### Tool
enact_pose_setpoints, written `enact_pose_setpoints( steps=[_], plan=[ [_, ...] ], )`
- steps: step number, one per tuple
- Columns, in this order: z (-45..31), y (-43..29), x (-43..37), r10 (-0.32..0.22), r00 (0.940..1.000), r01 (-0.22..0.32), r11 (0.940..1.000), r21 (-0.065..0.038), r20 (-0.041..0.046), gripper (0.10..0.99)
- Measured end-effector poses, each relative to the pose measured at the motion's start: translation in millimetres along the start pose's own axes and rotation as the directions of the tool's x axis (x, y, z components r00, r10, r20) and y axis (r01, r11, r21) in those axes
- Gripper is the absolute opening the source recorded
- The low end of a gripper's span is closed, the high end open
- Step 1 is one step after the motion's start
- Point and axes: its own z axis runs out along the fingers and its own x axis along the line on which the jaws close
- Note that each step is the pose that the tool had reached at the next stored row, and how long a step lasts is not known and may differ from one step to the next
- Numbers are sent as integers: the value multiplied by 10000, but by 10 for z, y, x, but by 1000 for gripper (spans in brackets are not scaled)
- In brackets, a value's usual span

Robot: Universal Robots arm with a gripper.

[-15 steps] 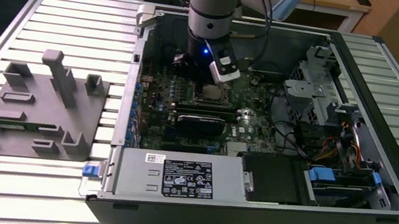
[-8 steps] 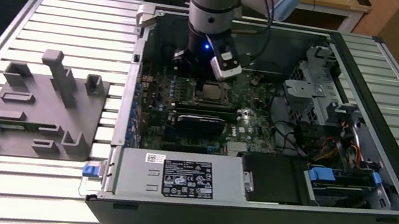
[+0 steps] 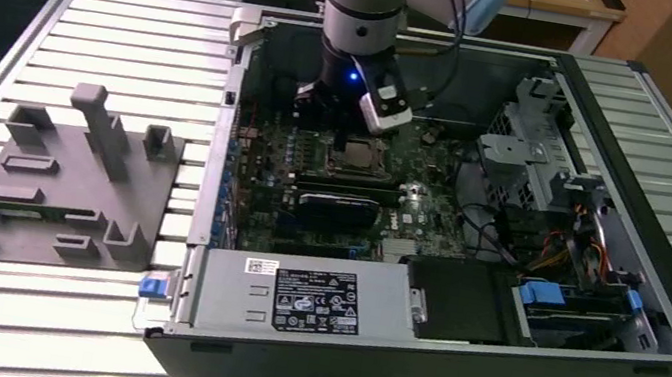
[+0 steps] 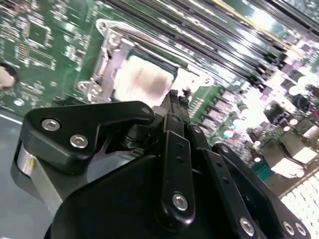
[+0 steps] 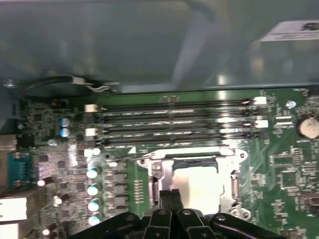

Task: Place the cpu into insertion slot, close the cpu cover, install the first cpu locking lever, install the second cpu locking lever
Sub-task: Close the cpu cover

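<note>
The gripper (image 5: 170,195) has its two black fingers (image 4: 175,99) pinched right together, nothing visible between them. It's parked low over the insertion slot (image 5: 233,185), tips right at the socket's edge. Can't tell if they actually touch the metal.

The cpu (image 5: 199,181) is sitting in the slot, pale silvery face up. In both wrist views it looks flat and square in there. The cpu cover (image 5: 195,153) looks like it's lying down around the chip, with the chip's face showing through the open centre. The locking levers are too hard to make out.

Around the socket is the green circuit board (image 5: 284,174). The long black memory slots (image 5: 174,119) run just beside the socket, and a row of shiny capacitors (image 5: 92,189) sits on another side.

In the exterior view the arm (image 3: 363,0) comes straight down into the open computer case (image 3: 643,298). The long black card (image 3: 340,204) is near the socket, and the grey power-supply box (image 3: 291,298) is further toward the camera. The case sits on a slatted table (image 3: 132,25), with a grey fixture (image 3: 66,186) well apart on the exterior view's left.
</note>
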Motion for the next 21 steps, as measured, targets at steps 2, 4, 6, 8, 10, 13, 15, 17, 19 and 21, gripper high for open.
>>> enact_pose_setpoints(
  steps=[2,4,6,8,10,13,15,17,19,21],
  plan=[
    [2,4,-63,1,10000,-1,10000,1,-1,106],
    [6,8,-126,-1,10000,1,10000,0,0,106],
    [8,11,-177,0,10000,0,10000,0,-1,106],
    [9,13,-208,0,10000,0,10000,0,-2,106],
    [9,13,-213,-1,10000,1,10000,0,-1,106],
    [-25,16,-214,0,10000,0,10000,2,-1,106],
    [-74,19,-216,1,10000,-1,10000,0,-1,106],
    [-125,22,-218,0,10000,0,10000,0,-1,106],
    [-173,25,-220,0,10000,0,10000,0,-1,106],
    [-219,28,-222,0,10000,0,10000,0,-2,106]
  ],
)
